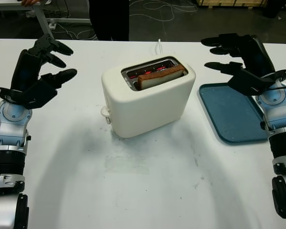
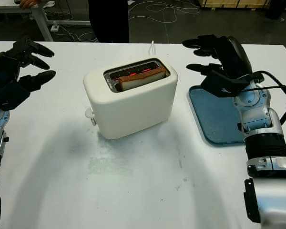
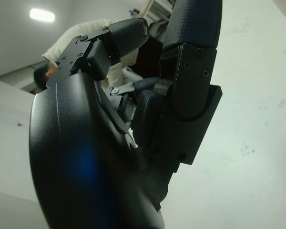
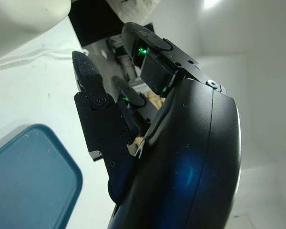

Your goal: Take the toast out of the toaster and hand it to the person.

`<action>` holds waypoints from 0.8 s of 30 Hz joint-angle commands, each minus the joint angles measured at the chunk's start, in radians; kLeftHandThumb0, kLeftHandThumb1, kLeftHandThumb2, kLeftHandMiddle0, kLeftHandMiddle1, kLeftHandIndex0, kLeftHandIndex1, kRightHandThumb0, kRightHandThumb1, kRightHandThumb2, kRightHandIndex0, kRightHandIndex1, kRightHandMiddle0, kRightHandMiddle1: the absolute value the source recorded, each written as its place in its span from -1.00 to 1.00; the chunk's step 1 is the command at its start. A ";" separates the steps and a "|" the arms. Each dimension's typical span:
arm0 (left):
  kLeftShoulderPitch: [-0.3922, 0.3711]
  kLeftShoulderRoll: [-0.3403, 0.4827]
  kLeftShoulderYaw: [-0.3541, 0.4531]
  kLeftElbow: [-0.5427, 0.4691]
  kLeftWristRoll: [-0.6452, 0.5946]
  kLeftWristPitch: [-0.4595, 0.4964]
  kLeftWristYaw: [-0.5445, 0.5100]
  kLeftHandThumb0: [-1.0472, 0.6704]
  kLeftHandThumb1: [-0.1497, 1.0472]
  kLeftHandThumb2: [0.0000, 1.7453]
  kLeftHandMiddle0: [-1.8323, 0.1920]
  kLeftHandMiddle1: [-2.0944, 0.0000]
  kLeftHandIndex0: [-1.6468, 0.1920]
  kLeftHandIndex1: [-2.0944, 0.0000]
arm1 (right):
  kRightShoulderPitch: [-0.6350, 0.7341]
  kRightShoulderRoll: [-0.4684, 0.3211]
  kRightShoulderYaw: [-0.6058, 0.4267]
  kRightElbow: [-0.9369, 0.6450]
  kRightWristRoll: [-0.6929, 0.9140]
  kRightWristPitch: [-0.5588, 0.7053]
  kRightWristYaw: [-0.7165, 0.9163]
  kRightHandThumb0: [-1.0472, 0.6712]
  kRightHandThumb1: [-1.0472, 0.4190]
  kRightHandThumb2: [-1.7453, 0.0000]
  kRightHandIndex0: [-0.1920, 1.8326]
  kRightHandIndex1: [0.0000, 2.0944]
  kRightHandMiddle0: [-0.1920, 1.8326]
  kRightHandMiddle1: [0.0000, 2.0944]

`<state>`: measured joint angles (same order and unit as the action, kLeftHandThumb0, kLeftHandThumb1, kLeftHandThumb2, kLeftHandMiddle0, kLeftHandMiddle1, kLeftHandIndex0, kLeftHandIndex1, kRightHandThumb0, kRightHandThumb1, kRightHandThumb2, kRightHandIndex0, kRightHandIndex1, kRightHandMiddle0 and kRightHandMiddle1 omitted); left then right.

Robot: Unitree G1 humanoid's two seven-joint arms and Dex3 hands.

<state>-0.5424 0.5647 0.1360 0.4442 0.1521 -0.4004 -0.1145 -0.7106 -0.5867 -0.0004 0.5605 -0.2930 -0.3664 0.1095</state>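
Observation:
A cream two-slot toaster (image 1: 148, 100) stands in the middle of the white table. A browned slice of toast (image 1: 159, 76) sticks up from its near slot, and the far slot glows red inside. My left hand (image 1: 47, 64) hovers open over the table, well left of the toaster and holding nothing. My right hand (image 1: 231, 55) is raised open to the right of the toaster, above the far edge of the tray, also holding nothing. A person in dark trousers (image 1: 108, 19) stands beyond the table's far edge.
A blue tray (image 1: 231, 112) lies flat on the table to the right of the toaster. The toaster's white cord (image 1: 158, 46) runs off the far edge. Cables lie on the dark floor behind. Bare table spreads in front of the toaster.

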 commanded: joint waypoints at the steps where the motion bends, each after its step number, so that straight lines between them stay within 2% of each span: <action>1: -0.012 0.001 -0.002 -0.007 -0.006 -0.002 -0.005 -0.93 0.79 -0.78 0.40 -0.32 0.46 -0.21 | 0.005 -0.008 -0.010 -0.009 0.010 0.008 0.000 -0.06 -0.64 1.00 0.11 -0.99 0.02 -1.00; 24: -0.009 0.003 0.000 -0.002 -0.003 -0.010 0.001 -0.92 0.79 -0.77 0.39 -0.29 0.45 -0.21 | 0.013 -0.010 -0.008 -0.027 0.001 0.023 -0.005 -0.06 -0.65 1.00 0.11 -1.00 0.02 -1.00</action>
<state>-0.5424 0.5648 0.1360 0.4473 0.1521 -0.4061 -0.1153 -0.7040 -0.5867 -0.0005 0.5493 -0.2958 -0.3512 0.1079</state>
